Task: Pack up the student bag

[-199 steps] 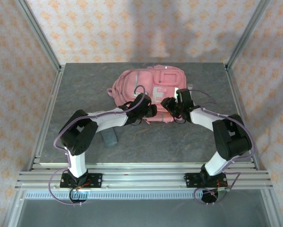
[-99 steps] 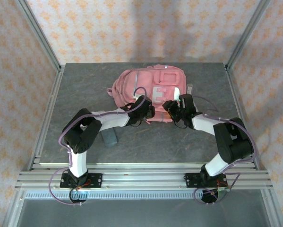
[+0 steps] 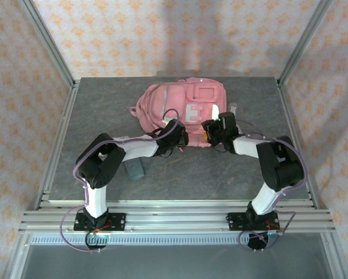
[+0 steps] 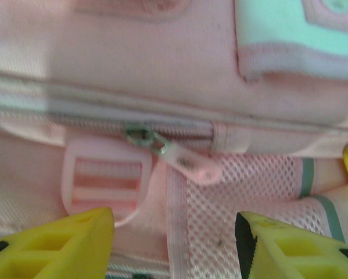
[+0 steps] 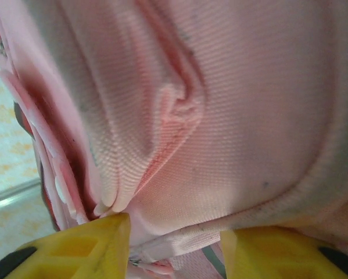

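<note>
Nearest me is the rail [image 3: 174,220] with both arm bases bolted on, left arm on the left. Past it is the grey table [image 3: 98,110]. A small grey-green object [image 3: 135,169] lies on the table just beside the left arm's elbow; I can't tell what it is.

Both arms reach inward to the bag's near edge. In the top view the left gripper [image 3: 182,136] is at the near-left part of that edge and the right gripper [image 3: 212,131] at the near-right part, the two close together.

In the left wrist view the yellow fingers [image 4: 75,244] stand apart, with nothing clamped between them. Beyond the gap are pink mesh [image 4: 237,192], a pink buckle [image 4: 104,186] and a zip pull [image 4: 182,158] hanging off a closed zip line. Farther up is the corner of a light-blue patch [image 4: 290,29].

In the right wrist view the fingers also stand apart, but a fold of pink fabric fills the gap and touches both tips. I can't tell whether it is pinched or just pressed against them.

The bag [image 3: 174,102] lies flat in the middle of the table's far half, front side up, with the patch facing the camera. Its near edge is at the grippers.

Behind the table is the patterned wall [image 3: 174,35].
</note>
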`<state>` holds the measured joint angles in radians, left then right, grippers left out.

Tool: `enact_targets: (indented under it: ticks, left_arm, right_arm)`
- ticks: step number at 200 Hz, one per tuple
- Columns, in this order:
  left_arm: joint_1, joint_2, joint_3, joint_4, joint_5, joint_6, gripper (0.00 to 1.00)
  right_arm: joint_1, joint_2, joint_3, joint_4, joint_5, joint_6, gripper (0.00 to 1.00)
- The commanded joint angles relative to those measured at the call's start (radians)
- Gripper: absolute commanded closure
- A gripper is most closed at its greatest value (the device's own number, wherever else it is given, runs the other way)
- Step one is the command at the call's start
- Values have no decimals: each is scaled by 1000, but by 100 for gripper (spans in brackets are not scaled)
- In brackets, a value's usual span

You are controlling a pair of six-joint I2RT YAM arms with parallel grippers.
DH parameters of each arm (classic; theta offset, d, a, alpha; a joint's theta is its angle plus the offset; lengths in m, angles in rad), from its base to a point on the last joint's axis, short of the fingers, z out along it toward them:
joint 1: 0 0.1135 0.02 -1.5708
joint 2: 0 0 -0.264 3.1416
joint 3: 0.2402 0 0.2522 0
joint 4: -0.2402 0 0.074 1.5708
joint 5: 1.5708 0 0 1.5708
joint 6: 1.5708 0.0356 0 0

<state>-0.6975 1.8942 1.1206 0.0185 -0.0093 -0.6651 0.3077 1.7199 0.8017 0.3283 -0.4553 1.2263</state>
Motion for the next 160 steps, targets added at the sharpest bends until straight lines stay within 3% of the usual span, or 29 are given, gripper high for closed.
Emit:
enact_targets:
  ticks: [1,20,48,105,160]
  left_arm:
    - [3,-11,-14,-25,-18,-16,43]
    - [3,-14,-13,-28,-21,-14,43]
    - [3,-22,-12,-37,-32,-8,43]
    - [32,-103,-1,-72,-64,15,42]
    - [70,-176,15,-83,-55,43,38]
  right_arm:
    - [-6,80,2,-141,77,170,60]
    - [-9,105,1,-199,83,215,77]
    - [-19,128,-56,-80,44,239,100]
    - [-19,1,-44,64,29,110,100]
    - [-19,-171,0,70,31,26,100]
